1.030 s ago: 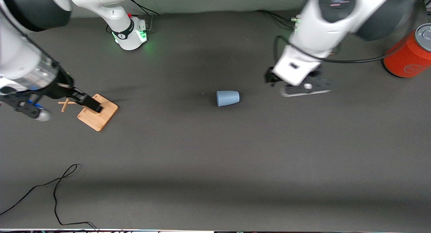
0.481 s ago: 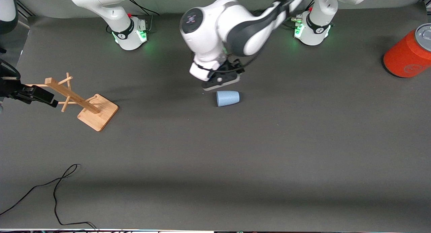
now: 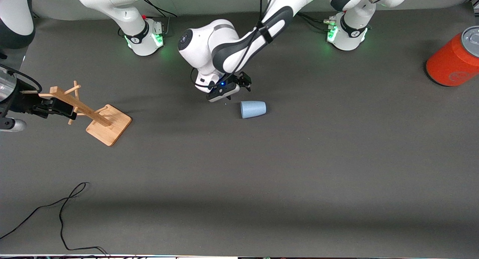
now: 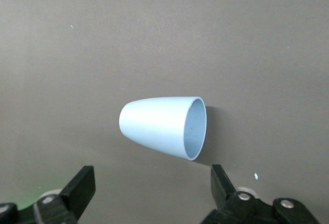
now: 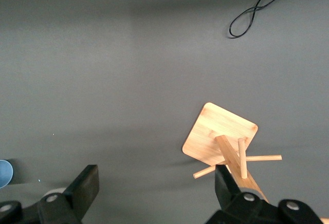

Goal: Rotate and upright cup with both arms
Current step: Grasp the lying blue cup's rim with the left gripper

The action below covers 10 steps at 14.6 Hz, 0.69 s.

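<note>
The pale-blue cup (image 3: 253,109) lies on its side on the grey mat, with its wider rim toward the right arm's end. In the left wrist view the cup (image 4: 162,126) shows its open mouth. My left gripper (image 3: 230,87) hangs over the mat right beside the cup. It is open and empty (image 4: 151,193) and does not touch the cup. My right gripper (image 3: 60,107) is open and empty (image 5: 154,190). It is over the mat next to the top of the wooden peg rack. The right wrist view shows only a sliver of the cup (image 5: 4,173).
A wooden peg rack (image 3: 91,115) stands on its square base near the right arm's end, and also shows in the right wrist view (image 5: 221,136). An orange-red can (image 3: 454,60) stands at the left arm's end. A black cable (image 3: 63,214) lies near the front edge.
My left arm has swung from the left arm's end of the table to beside the cup and come lower. My right gripper has pulled back from the rack's base. The cup has not moved.
</note>
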Each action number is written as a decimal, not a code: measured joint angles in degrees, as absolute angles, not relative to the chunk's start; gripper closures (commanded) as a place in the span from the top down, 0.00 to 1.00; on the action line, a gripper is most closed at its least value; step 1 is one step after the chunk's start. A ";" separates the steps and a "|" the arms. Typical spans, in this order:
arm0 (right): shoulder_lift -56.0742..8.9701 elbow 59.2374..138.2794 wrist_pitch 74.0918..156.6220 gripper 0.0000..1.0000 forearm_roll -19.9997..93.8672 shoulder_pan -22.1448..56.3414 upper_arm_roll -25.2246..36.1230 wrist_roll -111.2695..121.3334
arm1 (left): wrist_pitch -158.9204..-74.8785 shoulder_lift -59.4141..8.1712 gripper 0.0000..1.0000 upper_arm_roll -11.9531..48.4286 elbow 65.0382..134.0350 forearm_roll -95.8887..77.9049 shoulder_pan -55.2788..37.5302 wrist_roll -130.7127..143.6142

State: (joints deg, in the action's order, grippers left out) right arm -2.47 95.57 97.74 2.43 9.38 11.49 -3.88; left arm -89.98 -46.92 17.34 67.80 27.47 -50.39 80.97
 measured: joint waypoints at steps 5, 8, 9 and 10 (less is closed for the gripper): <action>-3.07 96.59 99.05 1.00 2.43 9.37 11.49 -3.88 | -90.20 -52.24 1.00 13.01 66.87 28.68 -54.53 81.97; -3.14 96.61 99.63 1.00 2.43 9.37 11.49 -3.88 | -90.28 -54.74 1.00 12.28 66.83 31.48 -54.49 81.97; -3.14 96.62 100.03 1.00 2.43 9.38 11.49 -3.88 | -90.27 -55.54 1.00 12.09 66.88 32.11 -54.48 81.96; -3.14 96.62 100.18 1.00 2.43 9.38 11.49 -3.88 | -90.26 -56.24 1.00 11.91 67.02 32.37 -54.47 81.94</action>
